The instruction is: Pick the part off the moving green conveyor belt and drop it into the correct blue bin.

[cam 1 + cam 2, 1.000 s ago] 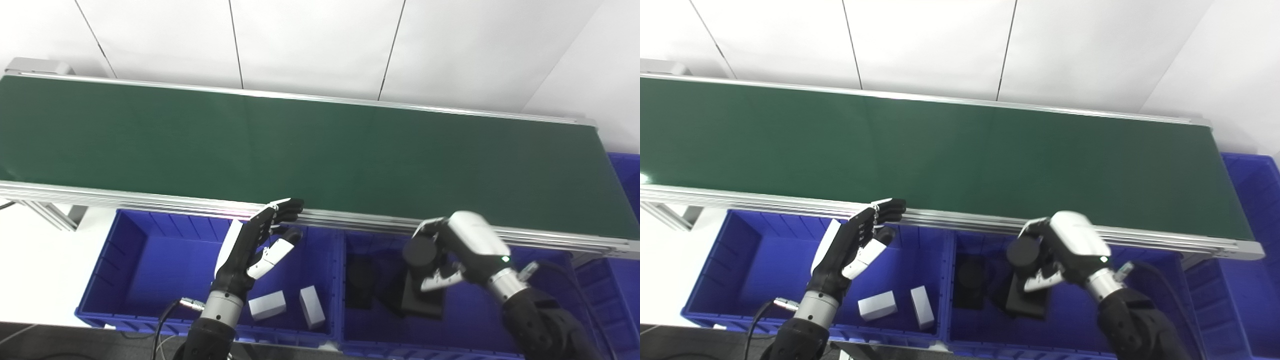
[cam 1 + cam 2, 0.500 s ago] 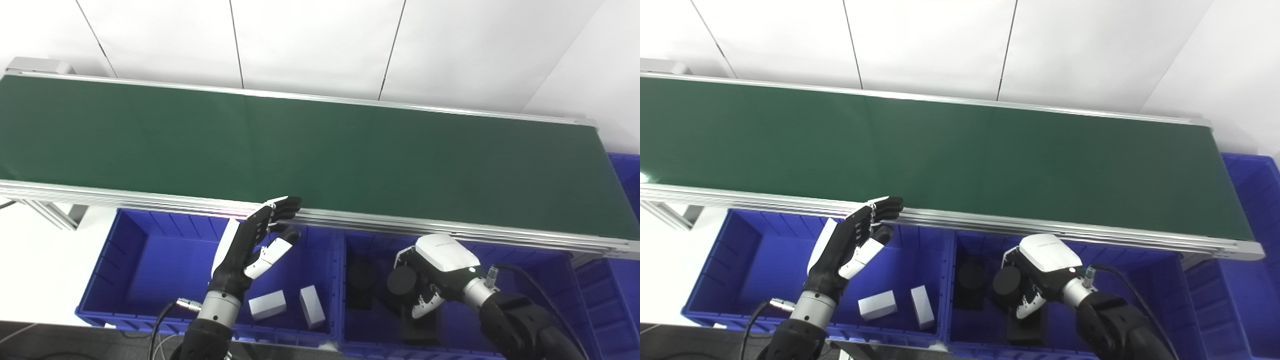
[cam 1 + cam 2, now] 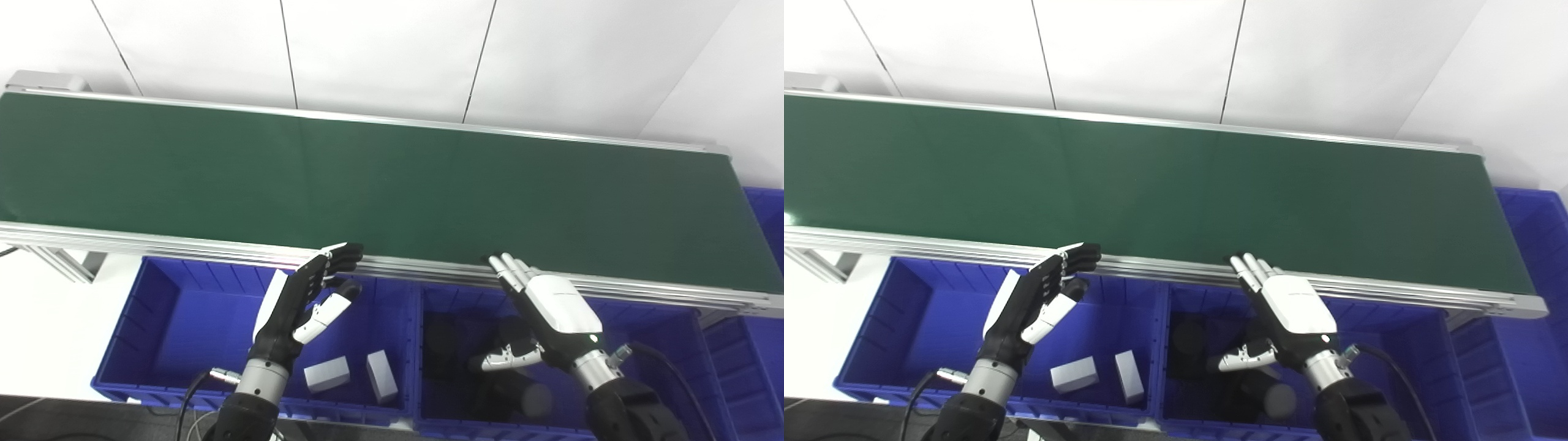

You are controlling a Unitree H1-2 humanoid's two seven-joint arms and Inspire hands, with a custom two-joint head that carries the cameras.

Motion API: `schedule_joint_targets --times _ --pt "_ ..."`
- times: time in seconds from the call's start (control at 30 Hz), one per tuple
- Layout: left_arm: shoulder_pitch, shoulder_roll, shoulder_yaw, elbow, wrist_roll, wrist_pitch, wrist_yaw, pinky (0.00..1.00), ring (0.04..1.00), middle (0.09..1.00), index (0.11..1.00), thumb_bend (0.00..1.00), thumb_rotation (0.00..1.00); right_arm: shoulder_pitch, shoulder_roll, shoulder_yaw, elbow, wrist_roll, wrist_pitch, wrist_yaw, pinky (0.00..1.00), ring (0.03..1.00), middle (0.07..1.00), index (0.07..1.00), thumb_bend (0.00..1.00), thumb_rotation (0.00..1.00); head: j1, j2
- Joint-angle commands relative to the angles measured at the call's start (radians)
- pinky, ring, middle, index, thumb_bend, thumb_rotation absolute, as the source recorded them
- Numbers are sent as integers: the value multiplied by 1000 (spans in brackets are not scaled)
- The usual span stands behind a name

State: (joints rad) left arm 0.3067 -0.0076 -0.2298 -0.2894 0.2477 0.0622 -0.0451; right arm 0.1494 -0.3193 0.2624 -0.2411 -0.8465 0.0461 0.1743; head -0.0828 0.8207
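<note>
1. The conveyor belt [image 3: 392, 184] is plain dark green, edged by silver metal rails [image 3: 184, 245].
2. The bins [image 3: 184, 318] are bright blue.
3. Two blocks [image 3: 327, 373] in the left bin are white.
4. The parts [image 3: 527, 398] in the middle bin [image 3: 1396, 343] are black.
5. Each robot hand, left [image 3: 294, 306] and right [image 3: 551, 312], is black and white.
6. The wall panels [image 3: 392, 55] are white with dark seams.

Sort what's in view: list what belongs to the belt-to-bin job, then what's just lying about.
Part of the job:
- green conveyor belt, bare of parts
- right blue bin, holding the black parts
- right hand, open above that bin
- left hand, open, holding nothing

Just there:
- left blue bin with two white blocks
- another blue bin at the far right
</note>
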Motion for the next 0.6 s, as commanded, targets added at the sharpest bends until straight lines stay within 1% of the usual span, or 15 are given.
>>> schedule_joint_targets --times 0.0,0.07,0.13,0.2,0.27,0.33,0.37,0.4,0.43,0.47,0.5,0.57 --pt "-4 9 3 -11 -9 -43 2 707 781 786 763 666 841 15 22 -16 -48 40 -32 -52 959 1000 1000 1000 899 494 -1 -2" --pt "-4 15 3 -8 -14 -50 -1 713 784 788 765 666 841 40 50 -28 -64 92 -36 -72 970 1000 1000 1000 890 524 -3 -5" --pt "-4 21 4 -2 -22 -59 -4 721 787 791 769 658 846 70 90 -41 -97 154 -10 -70 969 1000 1000 1000 897 526 -5 -7" --pt "-4 26 5 3 -32 -70 -5 724 789 792 769 664 836 100 134 -52 -125 210 16 -63 870 989 1000 1000 907 554 -4 -12" --pt "-4 32 3 5 -37 -75 -6 723 788 792 770 666 834 127 177 -57 -150 254 50 -47 847 984 1000 1000 916 576 -3 -18" --pt "-4 39 -1 5 -30 -78 -8 721 786 791 772 668 844 153 213 -54 -175 309 82 -25 869 996 1000 1000 904 584 -3 -25" --pt "-4 42 -2 7 -28 -82 -9 717 785 792 774 666 851 162 227 -51 -181 327 92 -19 885 999 1000 1000 902 593 -5 -35" --pt "-4 45 -3 9 -27 -85 -10 715 785 792 776 665 855 168 234 -49 -185 336 99 -16 887 1000 1000 1000 903 606 -5 -35" --pt "-4 48 -4 15 -30 -95 -12 715 785 792 776 665 856 176 248 -46 -183 346 100 -20 887 1000 1000 1000 903 608 -4 -45" --pt "-4 51 -4 20 -32 -103 -14 711 787 796 781 659 854 181 257 -44 -181 353 100 -24 871 993 1000 1000 908 642 -4 -45" --pt "-3 53 -4 28 -38 -111 -17 710 788 798 782 657 853 189 271 -43 -173 382 90 -28 865 991 1000 1000 910 654 -3 -63" --pt "-1 56 -5 41 -46 -123 -22 720 800 811 795 680 848 202 288 -44 -161 442 75 -29 892 991 1000 1000 891 675 -3 -72"
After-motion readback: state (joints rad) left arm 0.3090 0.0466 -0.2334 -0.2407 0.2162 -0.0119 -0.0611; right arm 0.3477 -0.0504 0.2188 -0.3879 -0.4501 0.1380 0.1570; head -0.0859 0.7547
